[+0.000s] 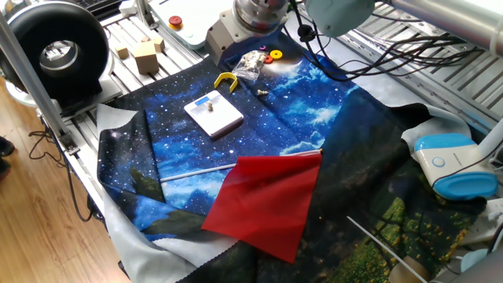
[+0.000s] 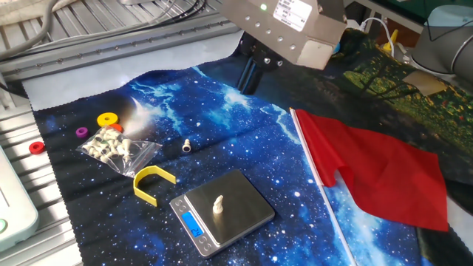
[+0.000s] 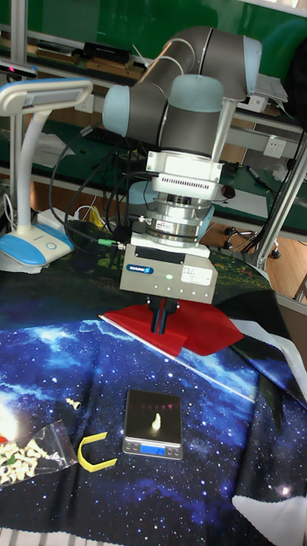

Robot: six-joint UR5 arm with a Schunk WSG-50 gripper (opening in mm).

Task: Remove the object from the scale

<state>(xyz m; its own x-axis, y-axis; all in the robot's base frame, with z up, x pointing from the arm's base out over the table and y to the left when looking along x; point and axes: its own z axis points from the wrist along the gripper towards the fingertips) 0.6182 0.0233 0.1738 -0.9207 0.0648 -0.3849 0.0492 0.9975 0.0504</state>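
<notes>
**Object Seated on Scale, Hand Raised Above the Cloth**

The scale (image 2: 222,211) lies flat on the star-printed blue cloth (image 2: 244,140) that covers the desk. Its pale blue panel faces the near edge in the other fixed view. The object (image 2: 217,204), a tiny pale chess piece, stands upright near the centre of the weighing plate, touching nothing else.

The hand (image 3: 161,317) hangs from the arm above the cloth, well apart from the scale and behind it in the tall fixed view. Its two dark fingers (image 2: 249,74) point downward and sit pressed close together with nothing between them (no gap can be made out in any view). The fingertips are clear of the cloth.

Surrounding items:

- A yellow U-shaped piece (image 2: 151,182) lies just beside the scale, on the side toward the clear bag.
- A clear bag of small pale parts (image 2: 118,148) rests further along the cloth, near an orange ring (image 2: 108,120) and a small magenta ring (image 2: 81,132).
- A second small chess piece lies loose on the cloth between the bag and the hand.
- A red cloth sheet (image 2: 377,171) is spread on the far side of the scale from the bag, apart from it.
- Three wooden blocks (image 1: 142,53) sit on the slatted metal surface beyond the cloth's edge.
</notes>
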